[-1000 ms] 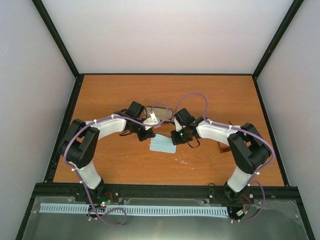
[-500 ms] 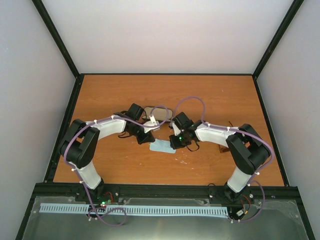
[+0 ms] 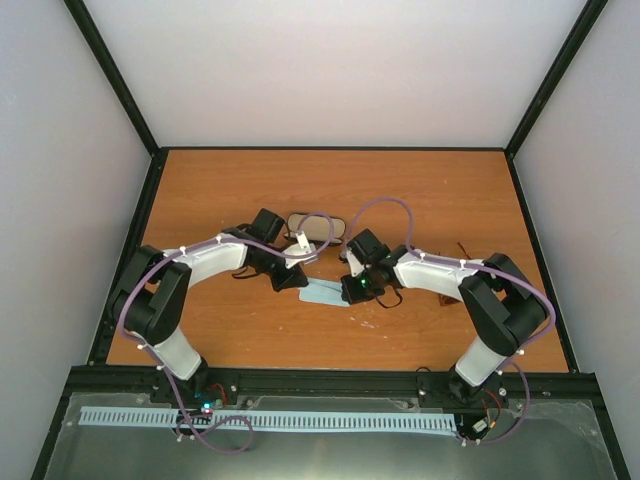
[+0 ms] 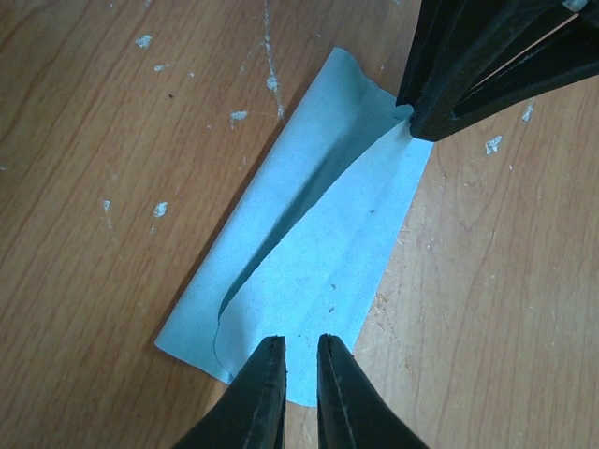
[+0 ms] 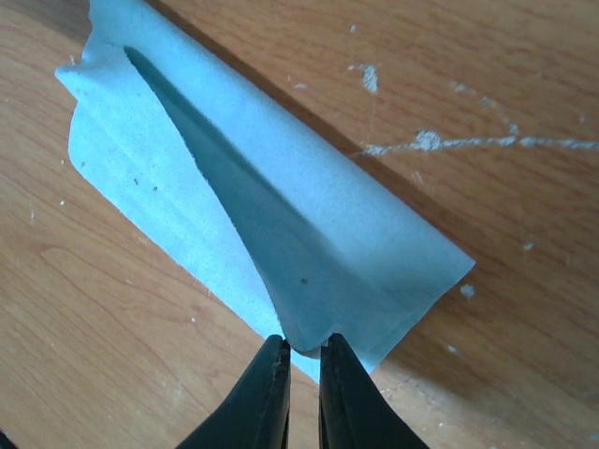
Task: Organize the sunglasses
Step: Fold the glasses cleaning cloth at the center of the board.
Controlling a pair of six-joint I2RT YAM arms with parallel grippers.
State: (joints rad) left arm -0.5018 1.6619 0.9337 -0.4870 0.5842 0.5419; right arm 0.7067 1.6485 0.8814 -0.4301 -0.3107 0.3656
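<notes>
Wood surface (image 3: 430, 190), blue cloth (image 4: 309, 234) folded: cloth step seems to be closing.
At cloth's ends: left jaws slightly parted, right jaws' hold unclear; next, lift off cleanly.

Plain orange-brown wood worktop (image 3: 200, 200), and up close it's pretty scuffed, with little white specks and scratches all over (image 4: 94, 140) (image 5: 140, 374). Near the middle lies a pale blue cloth (image 3: 325, 293), folded over lengthwise into a long strip. The top layer doesn't sit flat, so there's a shadowy pocket gaping along the fold (image 4: 309, 253) (image 5: 281, 224). At 12 o'clock from it, close by, sits a beige oblong case (image 3: 305, 222). Out at 3 o'clock only a thin dark sliver of the sunglasses (image 3: 461, 249) shows on the wood.
</notes>
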